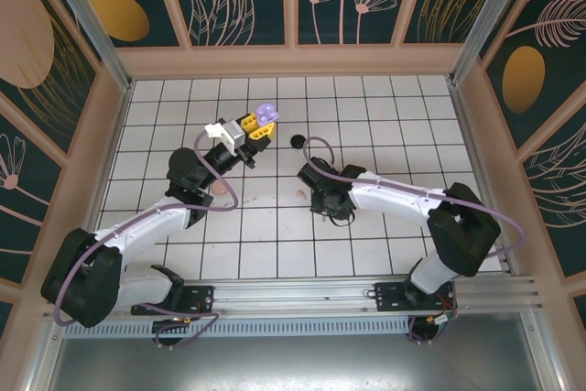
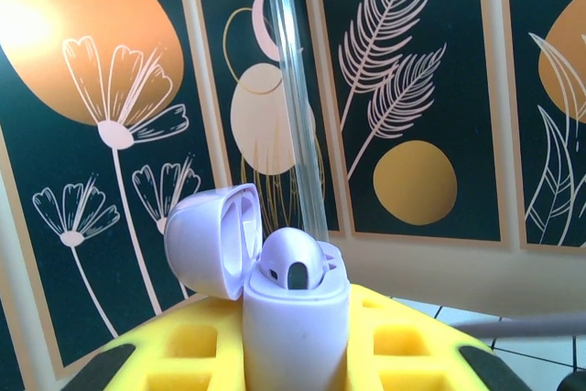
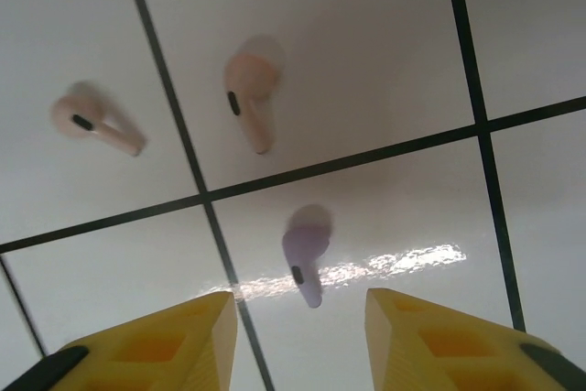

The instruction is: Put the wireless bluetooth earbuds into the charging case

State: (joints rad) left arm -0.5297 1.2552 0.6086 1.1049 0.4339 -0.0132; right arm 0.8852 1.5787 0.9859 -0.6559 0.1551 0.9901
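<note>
Nearest the arm bases, the right gripper hangs low over the white tiled table. Its yellow fingers point down and stand moderately apart with nothing between them. That gap looks set to straddle the loose lilac earbud, which lies flat on a tile just ahead of the tips, untouched. A little beyond it lie two pink earbuds, apart from each other, probably passed over because they belong to a different case. Farther up the table the left gripper is clamped tight on the lilac charging case, holding it upright off the tiles with its lid swung back, so the open top faces up for loading; a seated lilac earbud rests in it, and the loose one presumably belongs beside it
</note>
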